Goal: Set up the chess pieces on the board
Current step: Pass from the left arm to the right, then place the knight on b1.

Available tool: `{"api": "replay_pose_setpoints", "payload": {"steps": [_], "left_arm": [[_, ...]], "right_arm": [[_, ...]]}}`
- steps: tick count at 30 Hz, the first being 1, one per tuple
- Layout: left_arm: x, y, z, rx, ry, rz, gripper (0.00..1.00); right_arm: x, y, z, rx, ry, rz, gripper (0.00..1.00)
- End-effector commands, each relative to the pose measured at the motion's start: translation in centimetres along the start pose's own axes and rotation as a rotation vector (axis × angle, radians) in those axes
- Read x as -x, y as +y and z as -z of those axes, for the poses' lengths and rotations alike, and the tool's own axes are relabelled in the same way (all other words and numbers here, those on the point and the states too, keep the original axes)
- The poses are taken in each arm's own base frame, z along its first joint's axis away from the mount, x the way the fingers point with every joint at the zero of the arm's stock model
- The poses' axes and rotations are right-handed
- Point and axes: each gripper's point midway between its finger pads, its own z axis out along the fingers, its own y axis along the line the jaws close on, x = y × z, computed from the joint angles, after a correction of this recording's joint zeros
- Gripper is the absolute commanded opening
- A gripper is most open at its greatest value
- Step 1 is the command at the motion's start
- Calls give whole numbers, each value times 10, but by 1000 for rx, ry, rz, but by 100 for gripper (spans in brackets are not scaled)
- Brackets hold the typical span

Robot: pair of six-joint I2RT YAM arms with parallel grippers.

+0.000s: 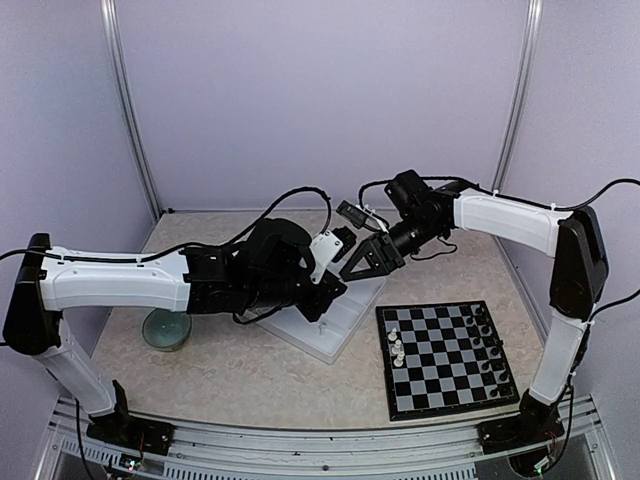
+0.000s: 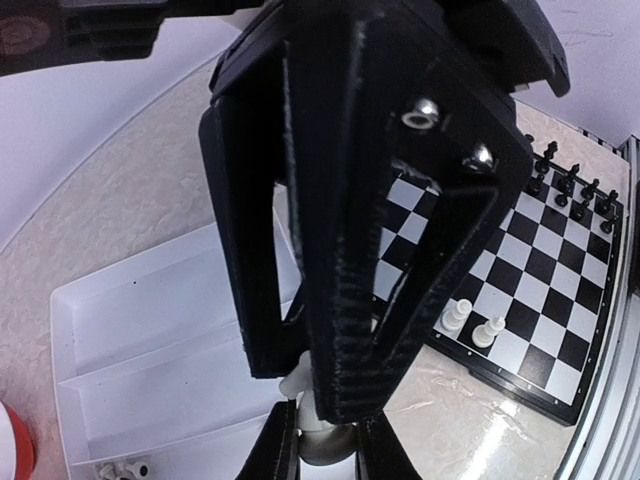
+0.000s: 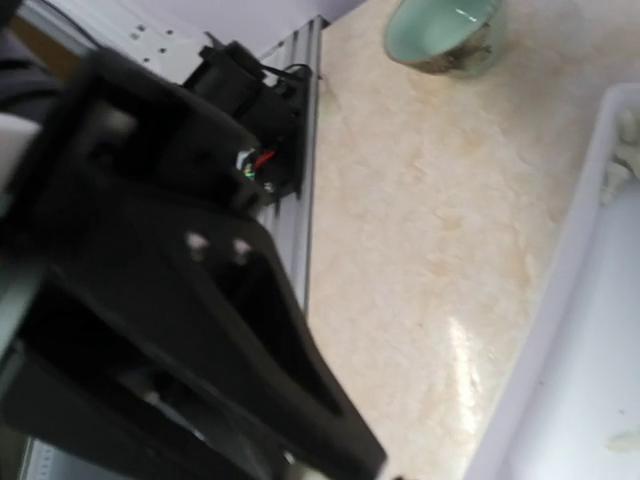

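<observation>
Chess pieces [image 1: 397, 342]: white ones stand along the board's [image 1: 445, 365] left column, black ones [image 1: 487, 345] along its right. Only the left wrist view shows the left hand [image 2: 328, 432] clenched on a cream piece [image 2: 322, 448] off the board's left side; the right hand [image 2: 300, 388] straddles it, grip undeterminable.

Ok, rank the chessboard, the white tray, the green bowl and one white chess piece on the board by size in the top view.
1. chessboard
2. white tray, partly hidden, so its rank against the board is unsure
3. green bowl, also partly hidden
4. white chess piece
</observation>
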Motion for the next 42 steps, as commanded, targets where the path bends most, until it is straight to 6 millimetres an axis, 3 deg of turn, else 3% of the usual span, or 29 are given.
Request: {"api": "replay_pose_setpoints", "payload": {"steps": [1,5,12,19,22,25,31,37,42], "left_arm": [[16,9,3,54,-41,-7,11],[17,9,4,54,-45,-7,11],[16,6,1,42,-41,-12,12],[17,7,0,49,-44,-21,14],[19,7,-1,53,-46,-24,18],[19,9,-3,68,-42,-25,29],[19,17,8,101,-36,-75,43],[29,33,36,108,-57,-81,48],[37,75,50,147,-78,-38,50]], "right_arm": [[-10,-11,-4,-66,37,-27,32],[-9,-17,-4,-85,41,-36,32],[-7,-12,-7,-38,32,-46,22],[-6,-7,-7,4,23,-58,3],[-3,-5,-6,5,18,-46,0],[-1,-9,-5,-25,22,-22,0],[2,-28,20,-131,-3,8,0],[-10,-59,55,-362,34,81,0],[-39,-87,77,-618,128,152,0]]}}
